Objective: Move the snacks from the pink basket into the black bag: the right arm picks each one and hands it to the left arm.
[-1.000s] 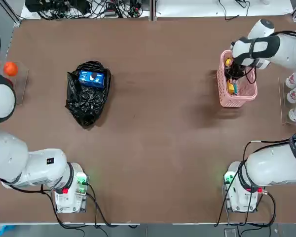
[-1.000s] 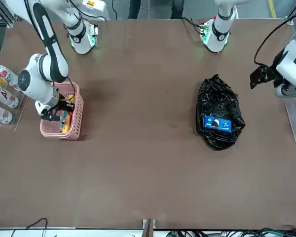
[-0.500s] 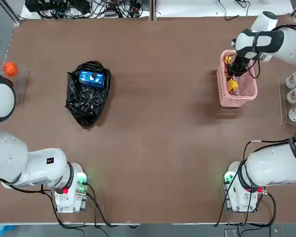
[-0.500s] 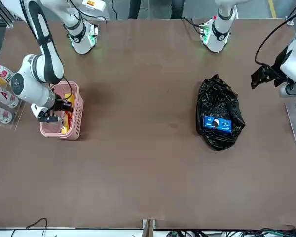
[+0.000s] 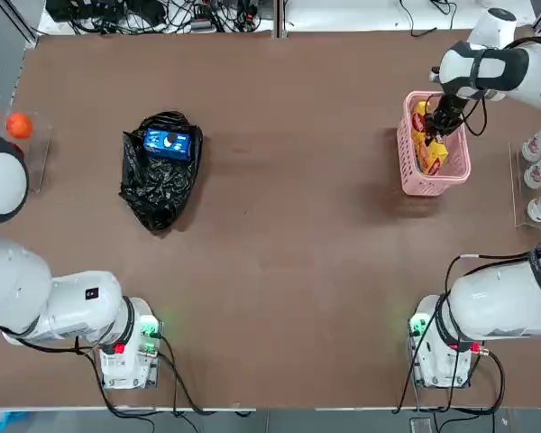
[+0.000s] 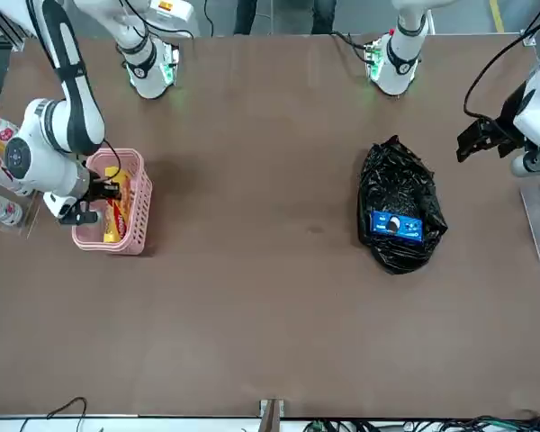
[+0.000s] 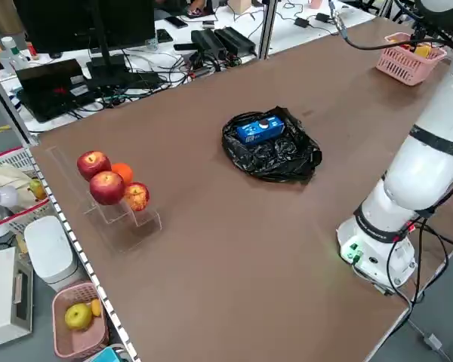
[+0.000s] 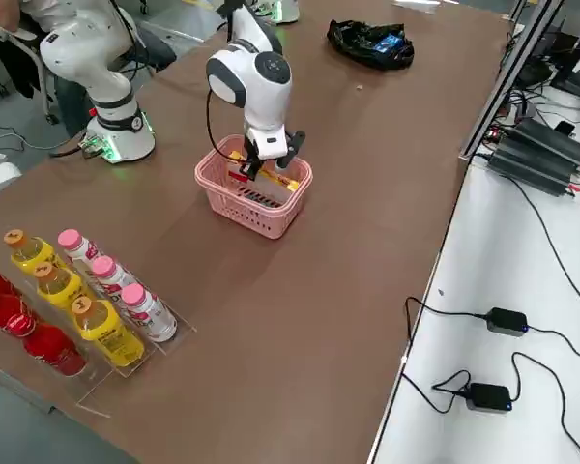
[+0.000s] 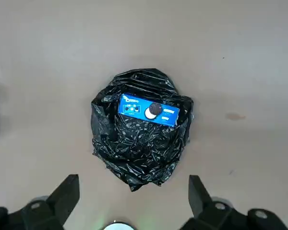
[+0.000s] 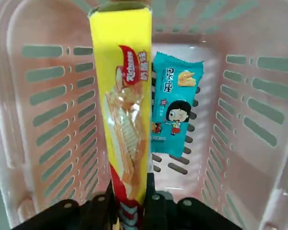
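End effector [image 10: 135, 196] shut on yellow packet [image 10: 126, 105], teal packet [image 10: 174, 105] beside it.

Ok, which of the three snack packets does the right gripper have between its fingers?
The yellow packet with red ends, in the right gripper; the teal one lies loose in the basket.
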Robot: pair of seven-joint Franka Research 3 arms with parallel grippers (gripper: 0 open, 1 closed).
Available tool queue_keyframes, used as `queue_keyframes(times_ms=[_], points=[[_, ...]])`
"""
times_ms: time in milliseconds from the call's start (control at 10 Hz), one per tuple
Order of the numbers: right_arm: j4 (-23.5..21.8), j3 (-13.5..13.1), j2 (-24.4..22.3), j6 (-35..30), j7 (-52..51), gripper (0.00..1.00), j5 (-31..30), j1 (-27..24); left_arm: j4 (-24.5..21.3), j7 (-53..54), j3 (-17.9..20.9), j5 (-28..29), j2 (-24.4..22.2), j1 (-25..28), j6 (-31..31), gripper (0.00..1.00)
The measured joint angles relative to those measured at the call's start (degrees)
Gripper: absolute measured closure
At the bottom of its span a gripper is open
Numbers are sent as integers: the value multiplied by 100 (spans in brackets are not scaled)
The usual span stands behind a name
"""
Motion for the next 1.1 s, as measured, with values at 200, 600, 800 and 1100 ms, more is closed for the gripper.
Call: queue_keyframes(times_ms=[200,600,800,1100], points=[[0,-1,0,-41,-75,77,-3,-40,1,-4,1,0,0,0,0,0],[-4,-3,7,-222,-147,77,-68,-59,1,-31,31,0,0,9,0,0],[-4,-5,7,-404,-151,77,-82,-104,1,-31,71,0,0,31,0,0],[47,-4,8,-555,-155,77,-84,-110,2,-32,96,0,0,36,0,0]])
